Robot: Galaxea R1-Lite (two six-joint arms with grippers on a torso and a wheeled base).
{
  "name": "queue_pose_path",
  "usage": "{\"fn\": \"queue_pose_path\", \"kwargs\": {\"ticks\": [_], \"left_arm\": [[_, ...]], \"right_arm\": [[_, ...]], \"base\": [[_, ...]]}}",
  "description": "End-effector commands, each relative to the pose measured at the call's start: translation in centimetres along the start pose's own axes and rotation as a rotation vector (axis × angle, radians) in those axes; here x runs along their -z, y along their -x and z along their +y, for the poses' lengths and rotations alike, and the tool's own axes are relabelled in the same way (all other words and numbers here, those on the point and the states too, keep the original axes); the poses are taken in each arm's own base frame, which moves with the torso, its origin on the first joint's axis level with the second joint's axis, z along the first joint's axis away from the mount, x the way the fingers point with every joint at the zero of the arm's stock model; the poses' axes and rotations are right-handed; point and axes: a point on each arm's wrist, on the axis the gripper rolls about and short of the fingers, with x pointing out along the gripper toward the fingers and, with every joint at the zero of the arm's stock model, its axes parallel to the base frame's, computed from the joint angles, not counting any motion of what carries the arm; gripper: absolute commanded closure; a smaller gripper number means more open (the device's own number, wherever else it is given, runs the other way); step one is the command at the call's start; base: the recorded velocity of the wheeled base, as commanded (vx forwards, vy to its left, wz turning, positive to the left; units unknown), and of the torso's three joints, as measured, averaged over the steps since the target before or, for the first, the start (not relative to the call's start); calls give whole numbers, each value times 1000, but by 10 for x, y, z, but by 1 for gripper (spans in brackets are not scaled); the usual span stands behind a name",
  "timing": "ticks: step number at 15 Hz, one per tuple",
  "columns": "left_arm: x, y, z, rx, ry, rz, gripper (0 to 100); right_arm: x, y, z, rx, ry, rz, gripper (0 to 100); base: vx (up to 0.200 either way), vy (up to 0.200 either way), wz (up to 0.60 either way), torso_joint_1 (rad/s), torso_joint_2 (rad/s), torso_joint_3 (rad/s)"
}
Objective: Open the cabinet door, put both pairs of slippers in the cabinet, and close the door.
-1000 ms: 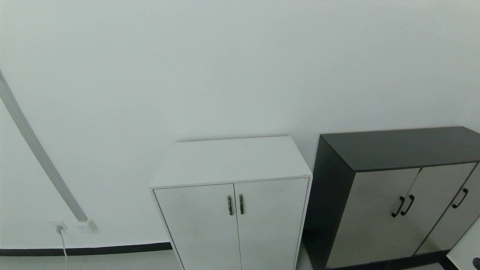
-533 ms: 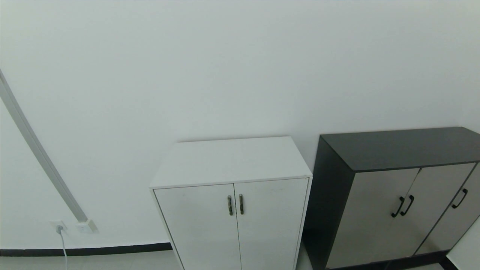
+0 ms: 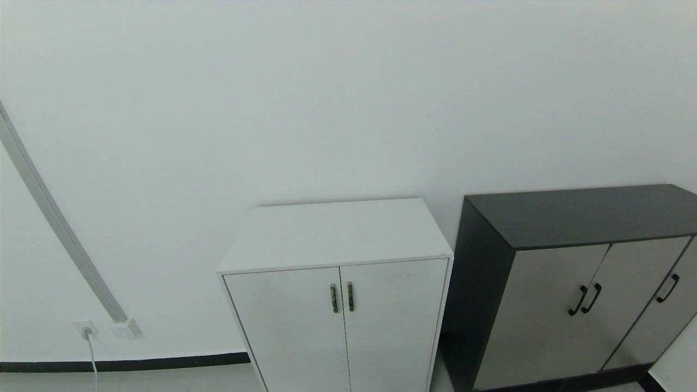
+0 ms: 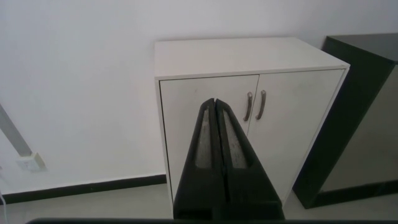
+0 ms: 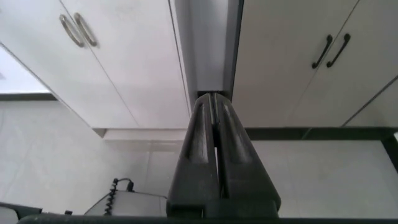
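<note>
The white cabinet (image 3: pixel 335 234) stands against the wall with both doors closed, and its two metal handles (image 3: pixel 342 297) sit side by side at the middle seam. In the left wrist view my left gripper (image 4: pixel 215 102) is shut with nothing in it. It is held in the air in front of the white cabinet (image 4: pixel 249 59), lined up with the left door near the handles (image 4: pixel 255 106). My right gripper (image 5: pixel 214 96) is also shut and holds nothing. It points at the gap between the white cabinet (image 5: pixel 124 56) and the black one (image 5: pixel 292 56).
A black cabinet (image 3: pixel 572 218) with grey doors and black handles (image 3: pixel 585 299) stands close to the right of the white one. A wall socket (image 3: pixel 87 329) with a plugged cable and a slanted conduit (image 3: pixel 49 212) are on the left. Pale floor (image 5: pixel 323 174) lies in front.
A small dark shape at the bottom right corner of the head view one second ago is gone. The cabinets and doors have not moved.
</note>
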Motion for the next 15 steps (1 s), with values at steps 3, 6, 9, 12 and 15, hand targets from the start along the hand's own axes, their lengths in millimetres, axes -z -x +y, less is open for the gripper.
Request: {"fn": "queue_pose_path", "kwargs": {"ticks": [3, 6, 9, 12, 15], "left_arm": [[0, 0, 0, 1, 0, 1, 100], [0, 0, 0, 0, 0, 1, 100], [0, 0, 0, 0, 0, 1, 100], [0, 0, 0, 0, 0, 0, 100], [0, 0, 0, 1, 0, 1, 100]], "right_arm": [[4, 9, -4, 121, -14, -114, 100], [9, 18, -5, 140, -37, -230, 100], [10, 18, -5, 151, -33, -238, 100], [13, 15, -1, -41, 36, -240, 100], [15, 13, 1, -54, 66, -218, 100]], "base": [[0, 0, 0, 0, 0, 0], [0, 0, 0, 0, 0, 0], [0, 0, 0, 0, 0, 0], [0, 0, 0, 0, 0, 0], [0, 0, 0, 0, 0, 0]]}}
